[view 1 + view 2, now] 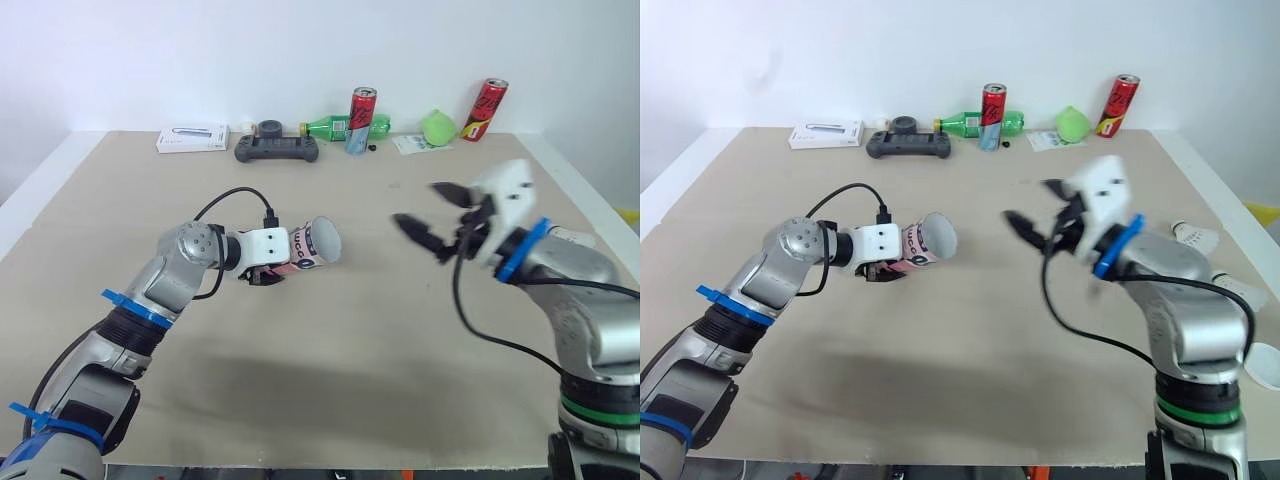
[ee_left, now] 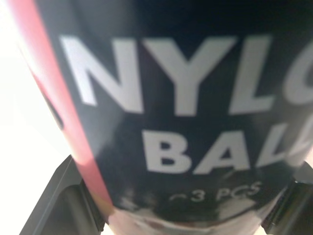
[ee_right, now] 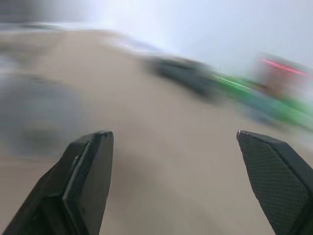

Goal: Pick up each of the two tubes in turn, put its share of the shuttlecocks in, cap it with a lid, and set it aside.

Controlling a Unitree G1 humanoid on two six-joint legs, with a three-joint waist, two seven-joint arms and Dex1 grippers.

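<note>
Above beige table (image 1: 330, 350) | left tool (image 1: 266, 273) clamps glossy cylindrical tube (image 1: 318, 245); right tool (image 1: 420, 205) spread wide, empty

My left claw (image 1: 266, 272) is clamped across the tube (image 1: 312, 246), which is held at a slant, pale round end turned toward my right; it's black with a pink stripe and white lettering. A white shuttlecock (image 1: 1196, 236) and a white lid (image 1: 1262, 366) lie well apart from it, far to my right
</note>
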